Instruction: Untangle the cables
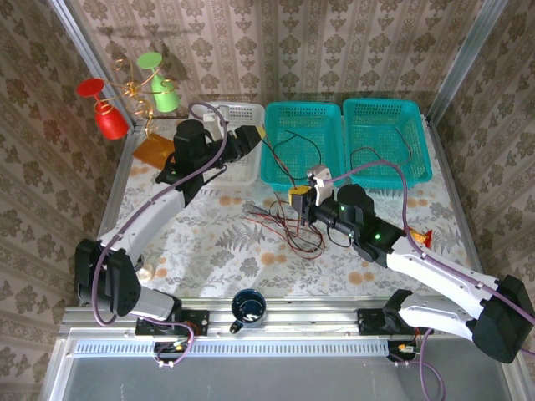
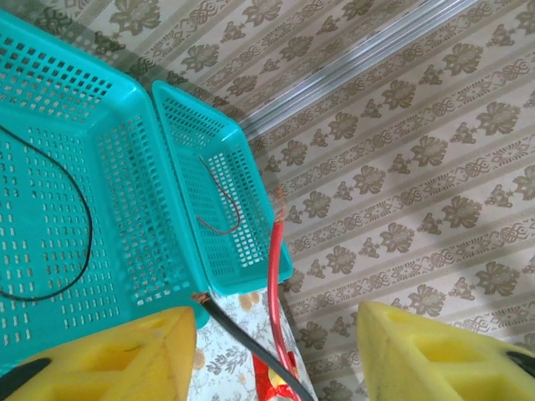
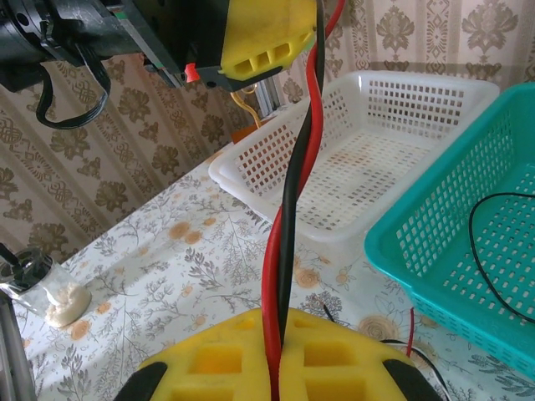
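- Right wrist view: the right gripper (image 3: 278,334) has its yellow pads pressed together on a red cable (image 3: 269,267) and a black cable (image 3: 285,267). Both are pinched in the seam between the pads. The two rise straight out of the pads and cross each other on the way up.
- Directly above those pads the pair reaches the left gripper (image 2: 276,322). Its fingers stand well apart, and the two cable ends poke out through the gap, touching neither pad as far as I can see.
- My reading is that the right gripper acts as an anchor, holding the two strands upright and taut. The other gripper waits with wide jaws, likely lining up to take one strand and peel it away from its partner.
- Just below and to the near side of the right gripper, the tangle (image 1: 288,227) lies on the flowered tablecloth, with thin red and black loops crossing one another. Judging by that heap, most of the sorting is not yet done.
- Beyond the left gripper's fingertips sit two baskets side by side. The near teal basket (image 2: 125,192) holds a loose black strand (image 2: 87,225), and the far teal basket (image 2: 192,142) holds a thin dark red strand (image 2: 237,214). They look like drop-off spots for freed cables, which would explain working this close to them.
- A white basket (image 3: 393,167) stands just past the held pair, ahead of the right gripper.
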Available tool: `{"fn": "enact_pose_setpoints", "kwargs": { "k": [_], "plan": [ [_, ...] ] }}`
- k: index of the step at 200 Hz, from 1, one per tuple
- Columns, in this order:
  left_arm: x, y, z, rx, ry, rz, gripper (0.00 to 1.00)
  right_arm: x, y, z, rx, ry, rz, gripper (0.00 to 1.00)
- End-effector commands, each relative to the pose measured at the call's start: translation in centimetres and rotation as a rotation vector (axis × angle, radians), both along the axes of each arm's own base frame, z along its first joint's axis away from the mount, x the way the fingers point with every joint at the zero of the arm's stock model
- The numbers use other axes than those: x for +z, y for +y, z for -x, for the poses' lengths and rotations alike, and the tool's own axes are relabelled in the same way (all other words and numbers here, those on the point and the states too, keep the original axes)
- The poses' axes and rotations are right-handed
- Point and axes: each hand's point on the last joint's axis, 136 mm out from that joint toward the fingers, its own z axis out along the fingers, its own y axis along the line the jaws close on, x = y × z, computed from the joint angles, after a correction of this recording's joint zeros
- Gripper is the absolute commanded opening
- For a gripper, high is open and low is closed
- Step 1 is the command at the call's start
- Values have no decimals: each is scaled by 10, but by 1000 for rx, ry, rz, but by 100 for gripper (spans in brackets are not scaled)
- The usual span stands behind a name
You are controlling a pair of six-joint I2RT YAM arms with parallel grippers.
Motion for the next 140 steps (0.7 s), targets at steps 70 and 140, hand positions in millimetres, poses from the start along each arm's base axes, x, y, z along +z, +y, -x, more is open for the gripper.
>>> {"fn": "enact_pose_setpoints", "kwargs": {
  "k": [70,140],
  "plan": [
    [9,-3,-9,5,-45,73,26,13,-1,3,13,-31,-50,0],
    [4,-6,-15,9,-31,82,25,13,1,6,32,-30,-53,0]
  ]
}}
